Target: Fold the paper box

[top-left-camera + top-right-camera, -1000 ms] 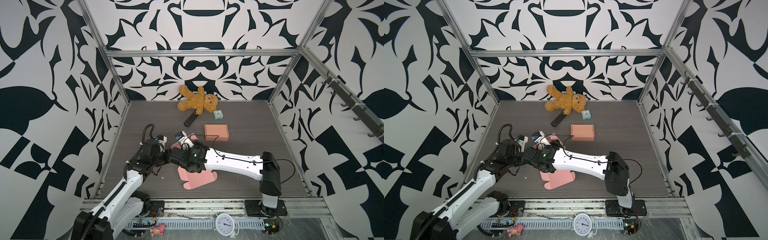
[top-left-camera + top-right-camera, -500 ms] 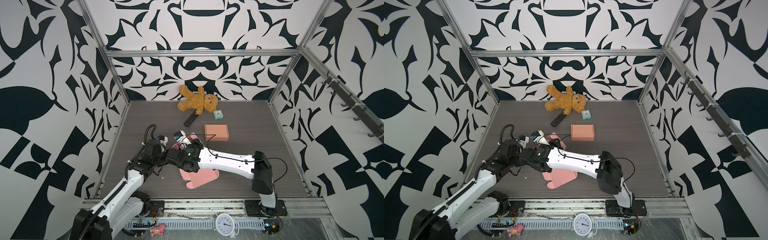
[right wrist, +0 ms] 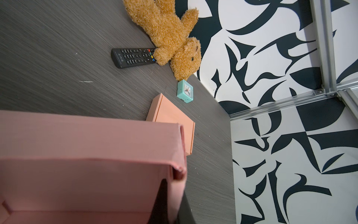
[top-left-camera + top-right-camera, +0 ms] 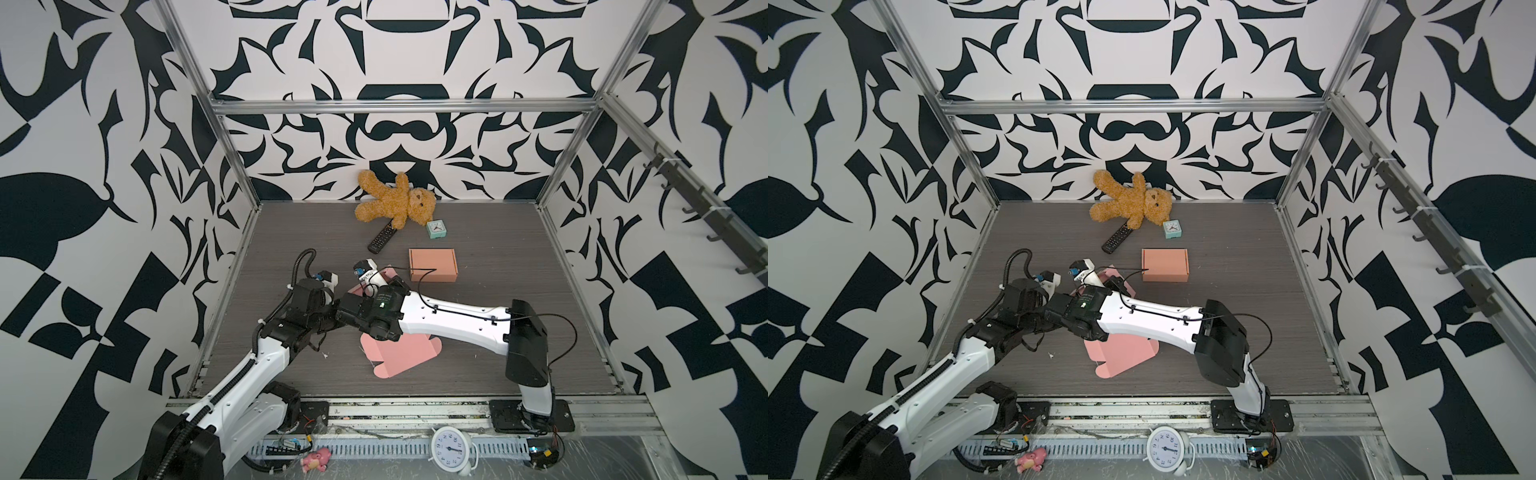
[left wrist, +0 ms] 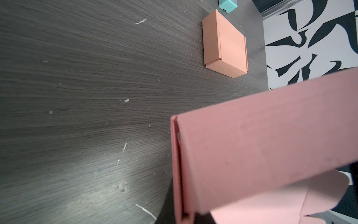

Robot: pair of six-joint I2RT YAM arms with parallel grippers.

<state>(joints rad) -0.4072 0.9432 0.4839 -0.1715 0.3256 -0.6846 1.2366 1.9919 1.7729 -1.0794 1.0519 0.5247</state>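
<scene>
The pink paper box (image 4: pixel 401 351) sits on the dark table (image 4: pixel 519 257), near the front and in the middle, right under the place where the two robot arms meet. One part of it lies flat on the table. One wall of it stands up, and both hands are at that wall. The left gripper (image 5: pixel 184 213) is pressed together, and it pinches the edge of the pink wall. The right gripper (image 3: pixel 175 201) is pressed together too, and it pinches a folded corner of the same wall. In both top views the right arm reaches across to the left side, so the two hands are very close, and most of the raised wall hides under them. There is one pink paper box. There is one finished orange box (image 4: pixel 432 264), closed, a little behind the hands. By the back wall there is one teddy bear (image 4: pixel 395 203), one black remote (image 4: pixel 381 237) touching the bear, and one little green clock (image 4: pixel 436 229) just beside the bear's head. At the front rail there is one round white clock (image 4: pixel 449 451) and one small pink toy (image 4: pixel 316 460).
</scene>
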